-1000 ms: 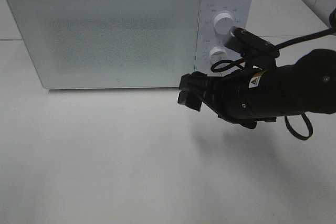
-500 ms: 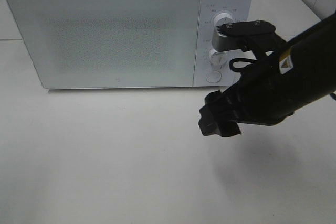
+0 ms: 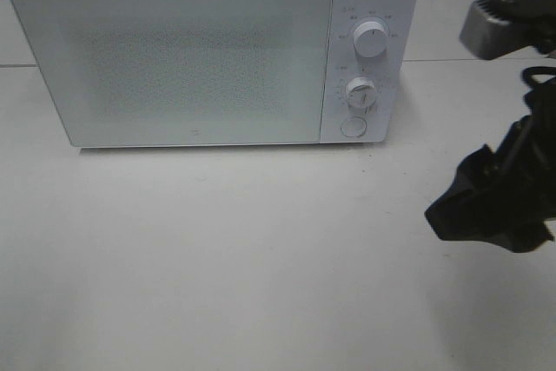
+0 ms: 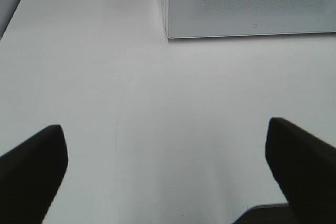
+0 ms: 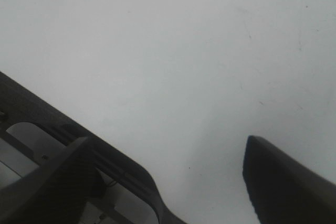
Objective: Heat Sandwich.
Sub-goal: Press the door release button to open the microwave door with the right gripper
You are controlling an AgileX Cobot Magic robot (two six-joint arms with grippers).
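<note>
1. The right pincer (image 5: pixel 167 148) hangs with its fingers spread and nothing between them, only bare desk (image 5: pixel 173 51) below. It sits off to the right of the microwave (image 3: pixel 200 58), clear of the controls.
2. The left pincer (image 4: pixel 165 129) is likewise spread wide and empty, low over the desk, looking toward the microwave's front left corner.
3. The microwave stands at the back of the desk, its frosted door (image 3: pixel 174 58) shut flush. Two knobs (image 3: pixel 371 39) and a round button (image 3: pixel 352 126) sit on its right panel.
4. The sandwich shows nowhere, neither on the desk nor in a pincer. It may be behind that door, but I cannot tell. With both pincers empty, I'd judge no carrying is under way.
</note>
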